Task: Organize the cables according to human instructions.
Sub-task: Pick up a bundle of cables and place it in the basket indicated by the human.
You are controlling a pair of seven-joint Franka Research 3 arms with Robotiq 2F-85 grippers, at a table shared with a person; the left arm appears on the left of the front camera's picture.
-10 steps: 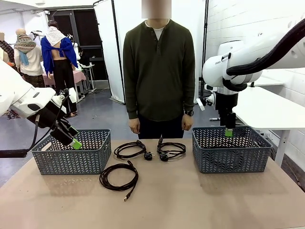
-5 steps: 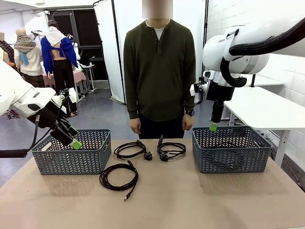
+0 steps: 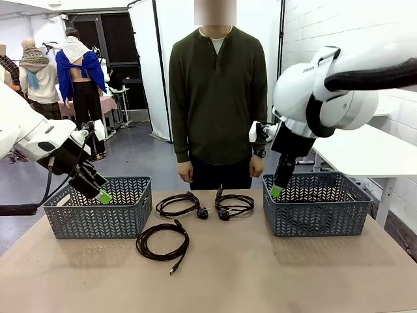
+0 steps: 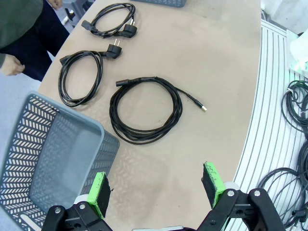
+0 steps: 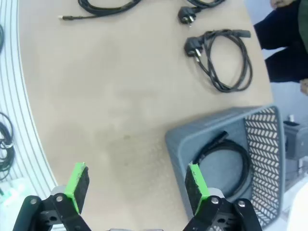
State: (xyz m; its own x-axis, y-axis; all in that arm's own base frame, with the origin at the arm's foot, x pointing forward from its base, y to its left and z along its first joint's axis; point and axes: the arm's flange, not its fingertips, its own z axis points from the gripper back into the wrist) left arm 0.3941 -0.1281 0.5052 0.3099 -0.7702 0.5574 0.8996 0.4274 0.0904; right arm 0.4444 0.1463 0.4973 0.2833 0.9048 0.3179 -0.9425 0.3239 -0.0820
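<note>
While the basket (image 3: 316, 218) turns its wall to us in front, our right wrist view finds a cable (image 5: 214, 144) inside. Left gripper (image 4: 155, 172) and right gripper (image 5: 136, 169) gape, empty.

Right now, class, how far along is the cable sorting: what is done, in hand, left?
Done: one cable lies coiled in the right basket. In hand: nothing; the left tool and right tool are open and empty. Left: near cable, far-left cable and far-right cable lie on the table; the left basket looks empty.
</note>
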